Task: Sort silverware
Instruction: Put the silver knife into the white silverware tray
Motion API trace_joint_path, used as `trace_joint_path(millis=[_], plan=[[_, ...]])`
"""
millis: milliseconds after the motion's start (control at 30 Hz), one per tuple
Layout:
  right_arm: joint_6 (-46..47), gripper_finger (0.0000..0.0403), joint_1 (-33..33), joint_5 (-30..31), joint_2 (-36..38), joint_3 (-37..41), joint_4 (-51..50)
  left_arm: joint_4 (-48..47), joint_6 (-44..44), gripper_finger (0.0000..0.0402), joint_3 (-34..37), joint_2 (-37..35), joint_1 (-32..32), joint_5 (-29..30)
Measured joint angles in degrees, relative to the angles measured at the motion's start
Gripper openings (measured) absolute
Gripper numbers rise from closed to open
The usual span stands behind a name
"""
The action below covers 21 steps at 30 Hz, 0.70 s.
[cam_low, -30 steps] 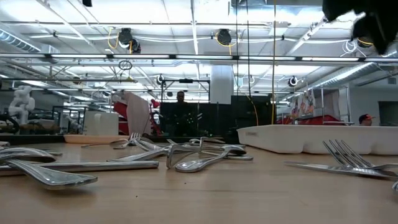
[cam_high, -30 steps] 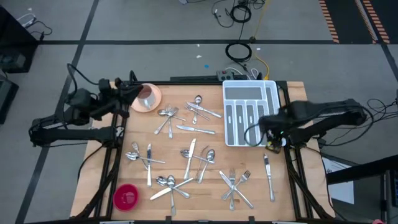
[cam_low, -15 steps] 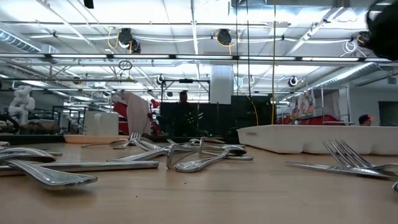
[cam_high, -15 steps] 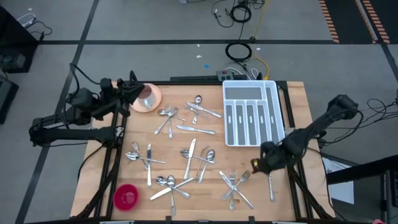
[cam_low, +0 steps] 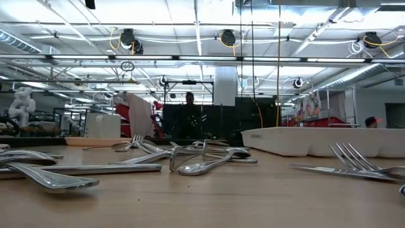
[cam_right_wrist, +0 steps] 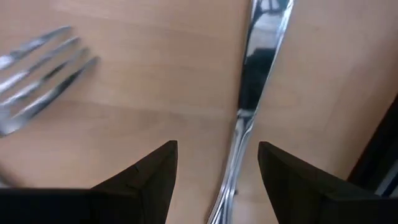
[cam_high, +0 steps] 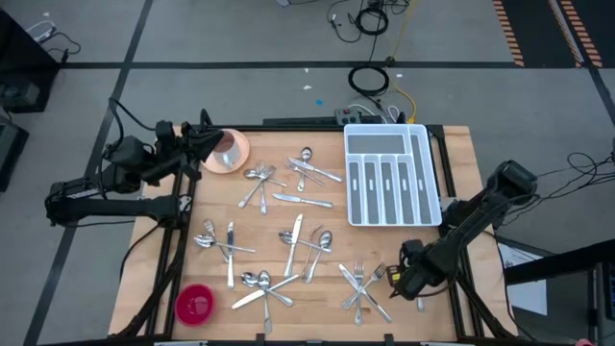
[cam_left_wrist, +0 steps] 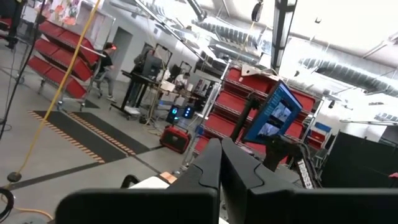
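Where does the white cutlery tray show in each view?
High view: white cutlery tray, table's back right.
Low view: tray, right of centre, far back.
Left wrist view: partly in it, low, left of centre.
Right wrist view: not in it.
Shared landmark: forks, in high and low views.

overhead strip lights [cam_low: 190, 28] are flooding the room evenly and washing the ceiling nearly white in the low view. the silverware [cam_high: 288, 240] is throwing only faint, short shadows on the counter [cam_high: 327, 298]. the nearest spoon [cam_low: 50, 179] is showing soft. the knife [cam_right_wrist: 249, 93] is glinting and blurring; the fingers [cam_right_wrist: 149, 180] are sitting dark and defocused.
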<state>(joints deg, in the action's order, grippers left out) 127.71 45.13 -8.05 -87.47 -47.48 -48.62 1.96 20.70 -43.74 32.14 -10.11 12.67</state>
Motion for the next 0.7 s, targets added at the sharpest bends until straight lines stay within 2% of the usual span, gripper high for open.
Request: trace_joint_path(millis=[233,700], plan=[[0.75,0.0215,0.41,-4.1,-4.07,0.98,0.47,0.08,0.01,0.0007,0.01,-0.02,-0.01,0.02],[2.33,0.0204,-0.34,-5.82,-3.4,6.86,10.12,0.02,-0.01,0.0007,-0.02,0.35,-0.01,0.02]])
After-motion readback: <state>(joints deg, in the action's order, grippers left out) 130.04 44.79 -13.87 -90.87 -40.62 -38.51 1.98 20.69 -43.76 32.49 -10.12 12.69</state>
